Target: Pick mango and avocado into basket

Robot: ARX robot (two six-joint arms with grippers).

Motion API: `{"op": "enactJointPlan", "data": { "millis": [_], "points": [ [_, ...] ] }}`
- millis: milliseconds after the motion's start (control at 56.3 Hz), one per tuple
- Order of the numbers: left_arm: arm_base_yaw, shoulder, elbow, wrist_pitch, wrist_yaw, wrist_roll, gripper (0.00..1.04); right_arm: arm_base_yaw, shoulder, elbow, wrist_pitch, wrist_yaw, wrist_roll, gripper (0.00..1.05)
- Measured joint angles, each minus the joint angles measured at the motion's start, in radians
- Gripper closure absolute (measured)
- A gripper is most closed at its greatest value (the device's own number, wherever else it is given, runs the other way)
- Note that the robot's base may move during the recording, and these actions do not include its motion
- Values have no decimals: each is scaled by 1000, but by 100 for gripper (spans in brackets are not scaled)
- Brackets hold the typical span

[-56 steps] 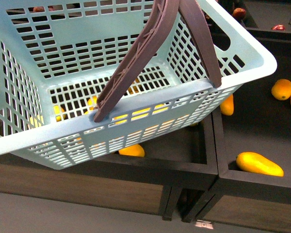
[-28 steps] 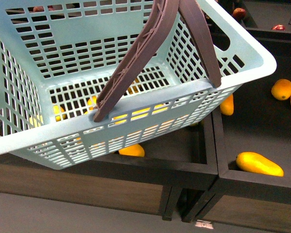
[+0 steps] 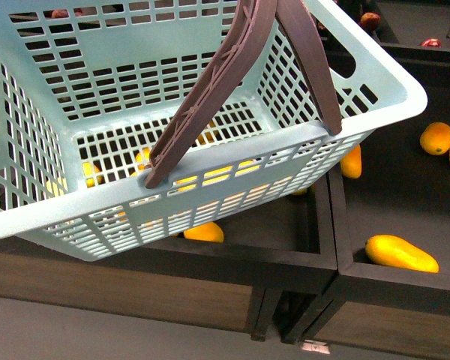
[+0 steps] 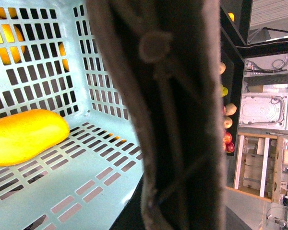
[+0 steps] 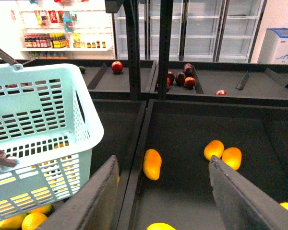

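Observation:
The turquoise basket (image 3: 360,67) hangs tilted above the left bin, and my left gripper is shut on its grey-brown handles (image 3: 232,67). In the left wrist view the handle (image 4: 177,115) fills the middle and hides the fingers. A yellow mango (image 4: 24,136) lies on the basket floor (image 4: 86,191). My right gripper (image 5: 165,206) is open and empty above the right bin, with a mango (image 5: 152,164) lying between and beyond its fingers. Another mango (image 3: 401,253) lies at the right bin's near edge. No avocado shows clearly.
Black bins with raised dividers (image 3: 334,217) stand below. More yellow-orange fruit (image 3: 436,138) lie in the right bin and others (image 3: 204,232) under the basket. Red apples (image 5: 117,66) sit in far bins. Shop shelves and fridges stand behind.

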Motion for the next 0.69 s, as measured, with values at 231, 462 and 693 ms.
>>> {"op": "enactJointPlan", "data": {
  "millis": [231, 462, 693],
  "points": [
    [-13, 0, 0, 0, 6, 1, 99, 0, -1, 0, -3, 5, 1, 8],
    [-11, 0, 0, 0, 13, -8, 99, 0, -1, 0, -4, 2, 2, 8],
    [-2, 0, 2, 0, -2, -3, 99, 0, -1, 0, -5, -1, 1, 8]
  ]
}}
